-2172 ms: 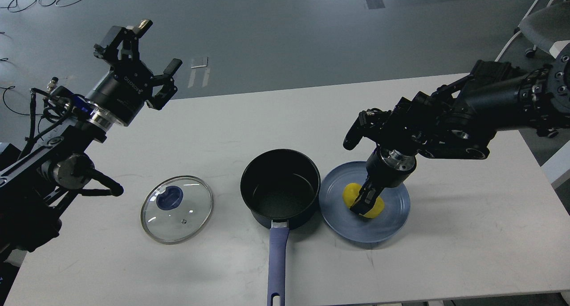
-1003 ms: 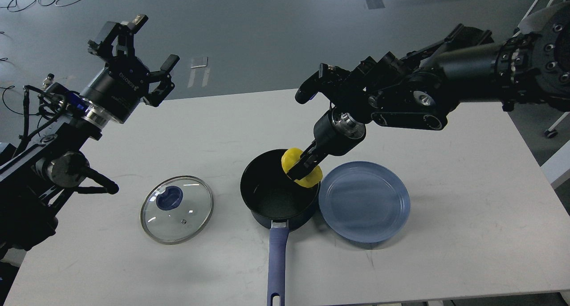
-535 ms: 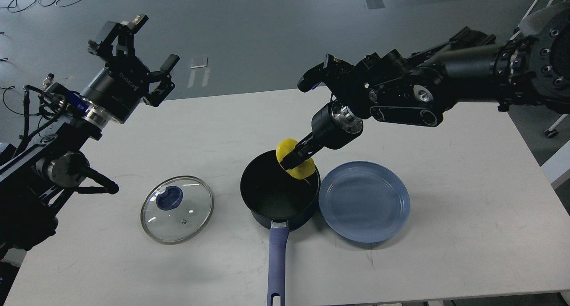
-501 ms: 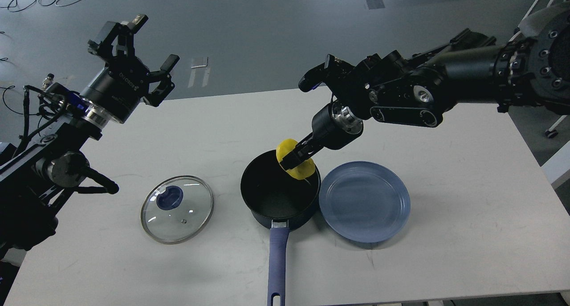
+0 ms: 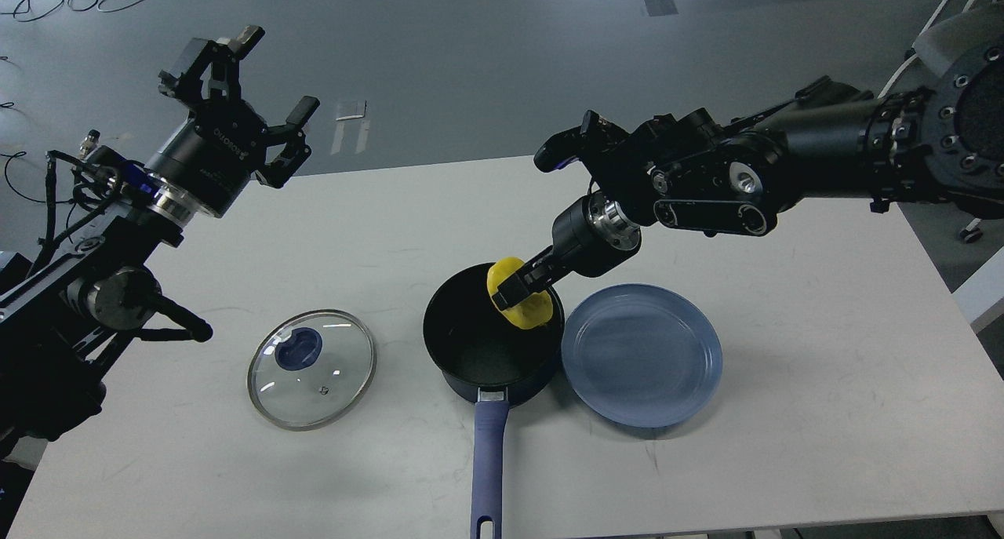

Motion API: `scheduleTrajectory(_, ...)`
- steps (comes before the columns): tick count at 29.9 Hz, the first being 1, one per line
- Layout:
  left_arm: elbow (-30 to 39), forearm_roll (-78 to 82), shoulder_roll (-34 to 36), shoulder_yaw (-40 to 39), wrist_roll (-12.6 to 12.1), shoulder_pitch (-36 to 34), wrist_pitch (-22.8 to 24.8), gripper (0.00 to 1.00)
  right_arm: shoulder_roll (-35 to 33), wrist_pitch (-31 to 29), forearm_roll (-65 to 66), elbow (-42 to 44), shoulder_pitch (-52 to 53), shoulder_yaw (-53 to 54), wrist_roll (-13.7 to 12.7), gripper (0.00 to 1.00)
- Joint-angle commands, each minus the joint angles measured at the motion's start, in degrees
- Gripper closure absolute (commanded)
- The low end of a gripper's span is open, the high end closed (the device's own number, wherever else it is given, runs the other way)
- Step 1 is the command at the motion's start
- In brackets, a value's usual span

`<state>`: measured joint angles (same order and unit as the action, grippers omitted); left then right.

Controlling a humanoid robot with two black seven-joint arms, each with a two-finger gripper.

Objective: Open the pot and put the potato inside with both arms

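Note:
The dark navy pot (image 5: 463, 343) stands open near the table's middle, its blue-purple handle (image 5: 487, 460) pointing toward me. Its glass lid (image 5: 312, 369) with the blue knob lies flat on the table to the pot's left. My right gripper (image 5: 518, 290) is shut on the yellow potato (image 5: 524, 309) and holds it just over the pot's right rim, partly inside the opening. My left gripper (image 5: 243, 103) is open and empty, raised high over the table's far left edge, well away from the lid.
A flat blue plate (image 5: 642, 355) lies bare right beside the pot on its right. The white table (image 5: 823, 382) ends close behind the right arm. An office chair (image 5: 953, 41) stands on the floor at the far right.
My right gripper lifted the potato off the blue plate, carried it left to the pot, and has now lowered it slightly into the opening. The left arm has barely moved.

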<state>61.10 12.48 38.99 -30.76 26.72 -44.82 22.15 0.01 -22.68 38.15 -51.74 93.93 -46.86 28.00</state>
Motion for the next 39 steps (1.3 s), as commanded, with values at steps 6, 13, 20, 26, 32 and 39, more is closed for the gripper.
scheduleTrajectory(6,0.07,0.00,0.12,0.00,0.00,0.00,0.09,0.02,-0.01,0.35,-0.88,-0.11,-0.59,0.19,0.00,0.42)
scheduleTrajectory(13,0.16,0.00,0.29,0.00,0.00,0.00,0.09,0.02,-0.01,0.26,-1.14,-0.11,-0.68,0.28,0.00,0.29)
scheduleTrajectory(20,0.16,0.00,0.38,-0.08,0.00,0.00,0.09,0.02,-0.01,0.35,-1.14,-0.02,-0.68,0.19,0.00,0.14)
scheduleTrajectory(26,0.16,0.00,0.38,-0.08,0.09,0.00,0.09,0.02,-0.01,0.26,-1.14,0.06,-0.59,0.19,0.00,0.12)
scheduleTrajectory(32,0.16,0.00,0.38,-0.08,0.09,0.00,0.09,0.02,-0.01,0.26,-2.46,1.20,0.20,1.68,0.00,0.08)
scheduleTrajectory(39,0.16,0.00,0.38,-0.08,0.00,0.00,0.09,0.02,-4.74,0.09,-3.34,1.56,-1.03,10.02,0.00,0.08)
